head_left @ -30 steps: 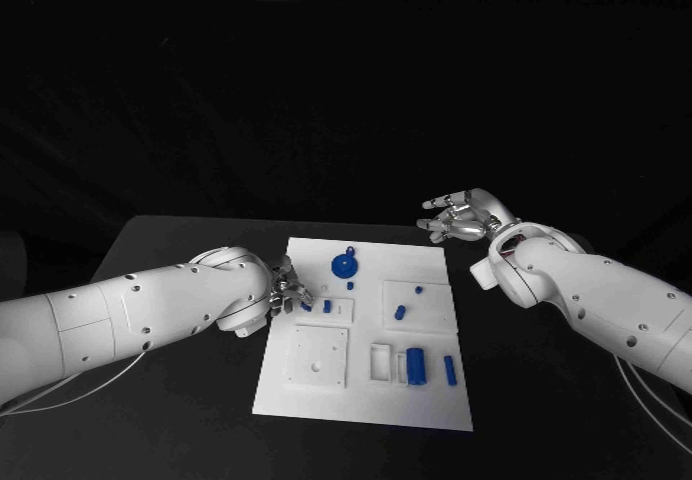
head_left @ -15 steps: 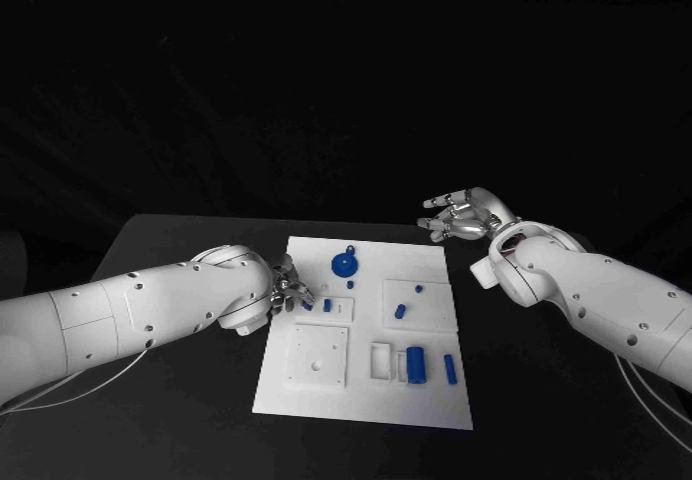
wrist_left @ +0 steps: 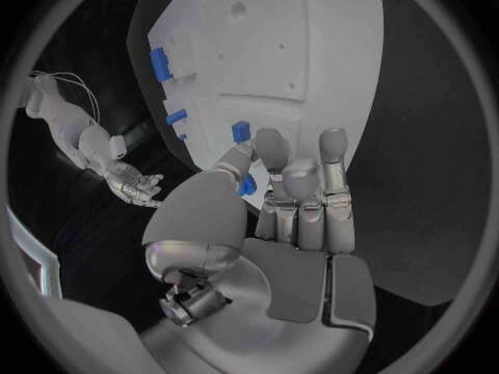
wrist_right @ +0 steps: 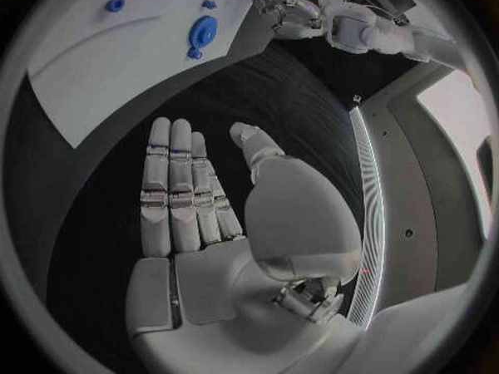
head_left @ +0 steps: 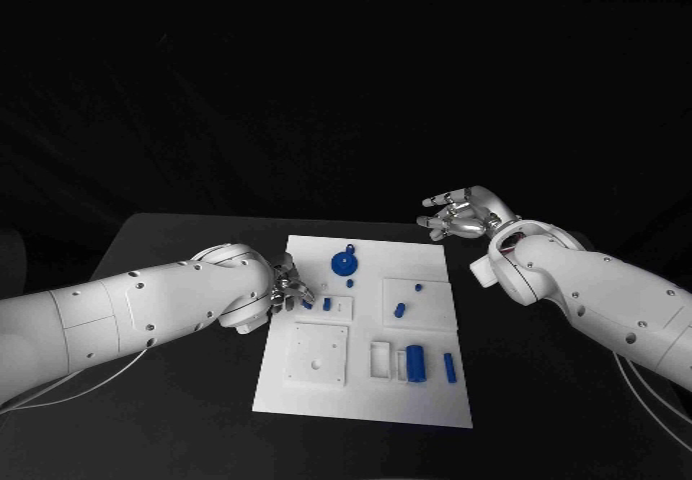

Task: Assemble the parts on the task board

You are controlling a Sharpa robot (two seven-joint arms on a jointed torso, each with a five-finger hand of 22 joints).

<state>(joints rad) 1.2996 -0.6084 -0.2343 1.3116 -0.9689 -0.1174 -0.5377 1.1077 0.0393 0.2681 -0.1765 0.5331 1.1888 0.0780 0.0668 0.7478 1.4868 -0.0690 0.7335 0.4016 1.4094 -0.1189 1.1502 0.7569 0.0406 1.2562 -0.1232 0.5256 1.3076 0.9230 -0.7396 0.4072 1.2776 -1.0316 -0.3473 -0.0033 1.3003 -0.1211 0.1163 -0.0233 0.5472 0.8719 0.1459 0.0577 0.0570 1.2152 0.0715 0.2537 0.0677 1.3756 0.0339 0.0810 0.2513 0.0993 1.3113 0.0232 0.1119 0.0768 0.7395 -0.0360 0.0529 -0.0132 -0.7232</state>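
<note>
Left hand [head_left: 289, 287] pinches a blue part [wrist_left: 246, 185]; right hand [head_left: 459, 217] open.

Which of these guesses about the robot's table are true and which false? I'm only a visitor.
1. The left hand is at the task board's edge, fingers curled round a small blue part. True.
2. The right hand grips the round blue part. False: it hovers off the board over the black table, holding nothing, fingers stretched out.
3. A blue cylinder lies near the board's front edge. True.
4. The board is black and the table white. False: the board is white, the table black.
</note>
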